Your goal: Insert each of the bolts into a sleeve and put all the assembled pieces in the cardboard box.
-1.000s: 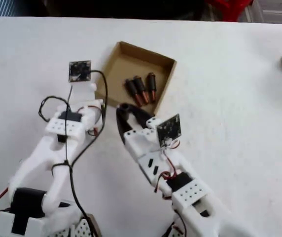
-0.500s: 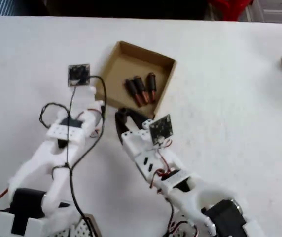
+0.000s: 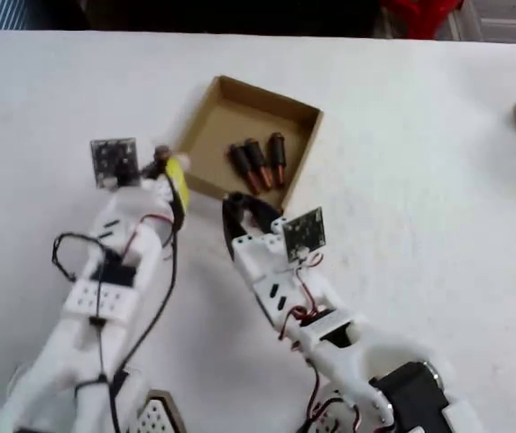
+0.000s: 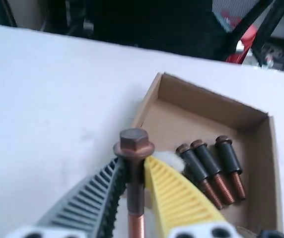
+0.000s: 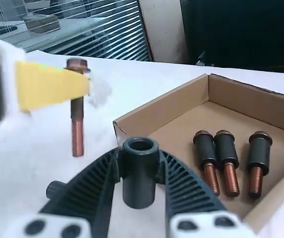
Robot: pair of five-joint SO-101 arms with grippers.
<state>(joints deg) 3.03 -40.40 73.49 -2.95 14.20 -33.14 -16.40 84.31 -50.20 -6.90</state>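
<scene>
— White tabletop [image 3: 438, 180] seen from above, with a dark room behind it. What stands out first?
— In the high view, the cardboard box [image 3: 267, 96] sits ahead of both arms. Three assembled pieces [image 3: 258, 163] lie side by side inside it. The left gripper [image 3: 170, 170] is just beside the box's near-left wall, clamped on a bolt [image 3: 161, 153]. The right gripper [image 3: 243, 210] is at the near wall, and from up here I cannot tell what it carries.
— And the left wrist view?
— The bolt [image 4: 134, 148] stands upright, hex head up. It is pinched just under the flange between the grey and yellow fingers [image 4: 174, 193].
— The right wrist view?
— It shows what the top view hides. The jaws are closed round a dark sleeve [image 5: 139, 171], upright with its bore facing up. The bolt [image 5: 77, 119] hangs off to one side, apart from it and not over the bore. A small dark cylinder [image 5: 56, 189] lies on the table nearby, perhaps another sleeve.
— How will they handle?
— Both look like rigid, smooth metal, small enough to twist in the ribbed pads. Holding the bolt under its head leaves the shank free. Gripping the sleeve mid-wall keeps the bore clear.
</scene>
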